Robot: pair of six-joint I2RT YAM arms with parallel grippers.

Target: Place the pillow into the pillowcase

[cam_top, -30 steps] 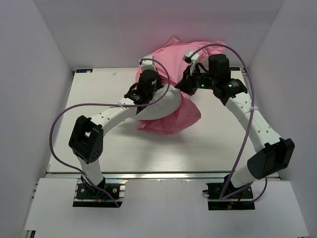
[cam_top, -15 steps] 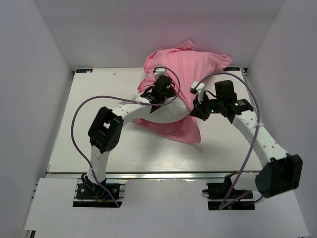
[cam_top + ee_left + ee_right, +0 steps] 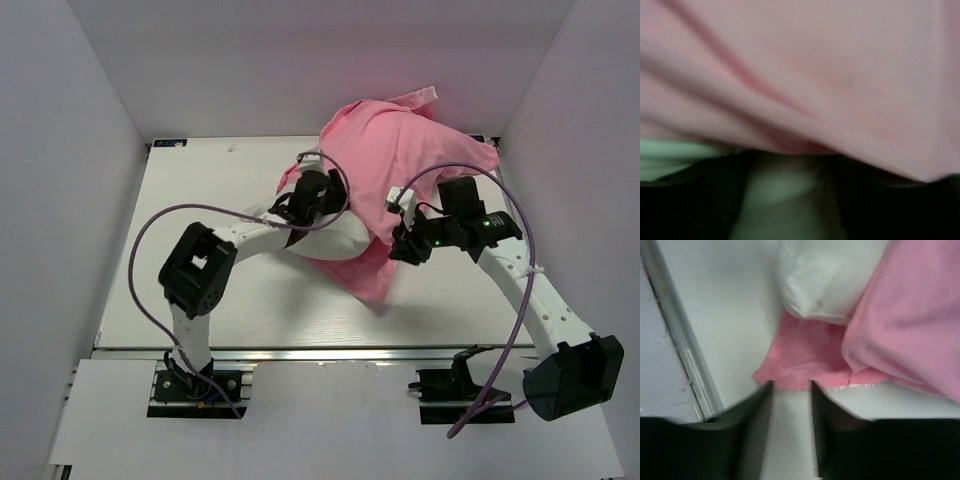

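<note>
The pink pillowcase [image 3: 410, 150] bulges at the back of the table, right of centre, and a flap of it [image 3: 365, 275] trails toward the front. The white pillow [image 3: 335, 235] pokes out from its near side. My left gripper [image 3: 318, 190] sits at the pillowcase's left edge. In the left wrist view pink cloth [image 3: 840, 75] fills the top, and the dark, blurred fingers of the left gripper [image 3: 785, 175] stand apart, open. My right gripper [image 3: 400, 242] is open, and the pillowcase hem [image 3: 800, 365] lies just at its tips [image 3: 790, 386]. Above it shows the pillow [image 3: 825, 280].
The white table [image 3: 200, 190] is boxed in by pale walls on the left, back and right. A metal rail [image 3: 680, 350] runs along the table's front edge. Purple cables loop over both arms [image 3: 150, 230].
Both grippers were shut and now stand open. The pillowcase bulge has shifted right and toward the front. The right arm has drawn nearer and the left wrist has moved lower.
</note>
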